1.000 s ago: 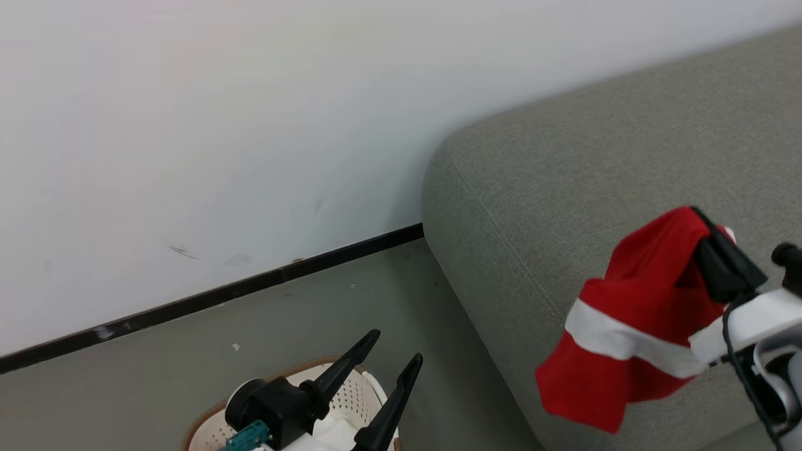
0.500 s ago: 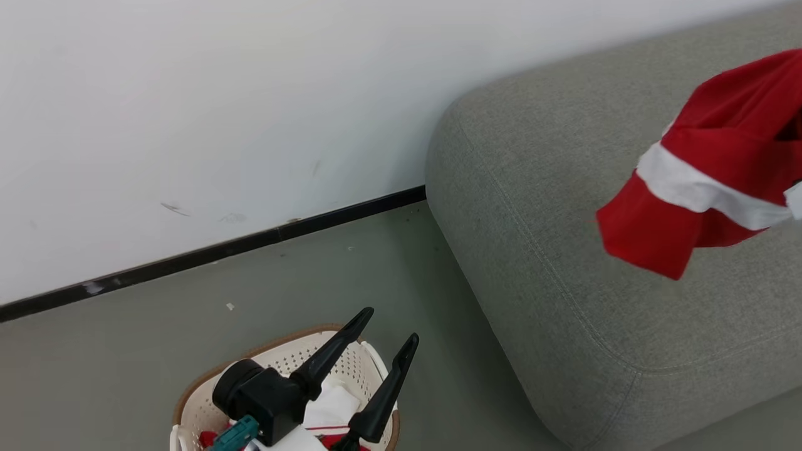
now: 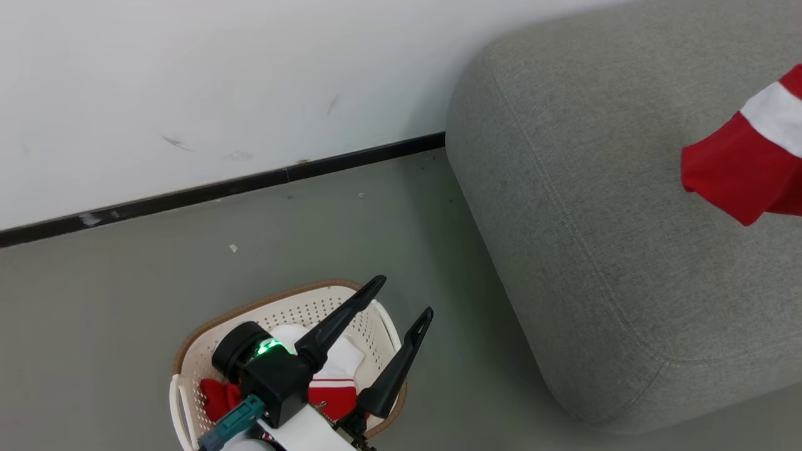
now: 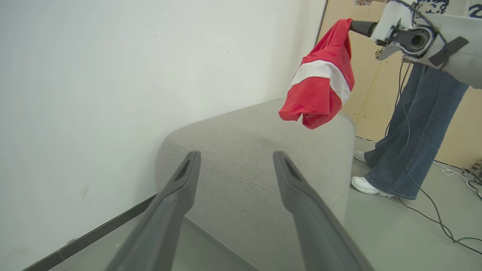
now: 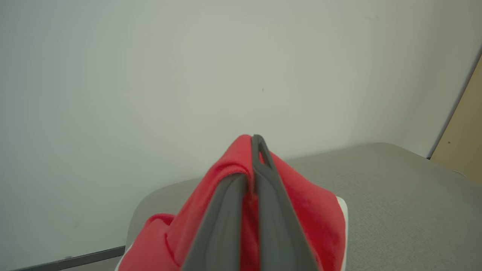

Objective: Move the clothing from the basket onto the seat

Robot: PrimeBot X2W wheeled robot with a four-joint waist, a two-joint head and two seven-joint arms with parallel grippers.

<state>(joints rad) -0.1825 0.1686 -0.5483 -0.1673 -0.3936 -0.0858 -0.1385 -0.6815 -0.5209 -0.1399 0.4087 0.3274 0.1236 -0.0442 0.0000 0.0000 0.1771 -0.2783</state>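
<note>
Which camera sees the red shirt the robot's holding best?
The left wrist view: the whole red garment hangs from the right gripper above the seat. The head view catches one cut-off corner; the right wrist view sees it bunched around the fingers.

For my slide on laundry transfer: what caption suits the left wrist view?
Open left gripper faces the grey seat; the right gripper holds red-and-white clothing aloft above it.

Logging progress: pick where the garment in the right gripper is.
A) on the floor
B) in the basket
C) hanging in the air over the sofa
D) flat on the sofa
C: the red garment dangles from the right gripper, jaws pinched on it, above the sofa without touching it.
</note>
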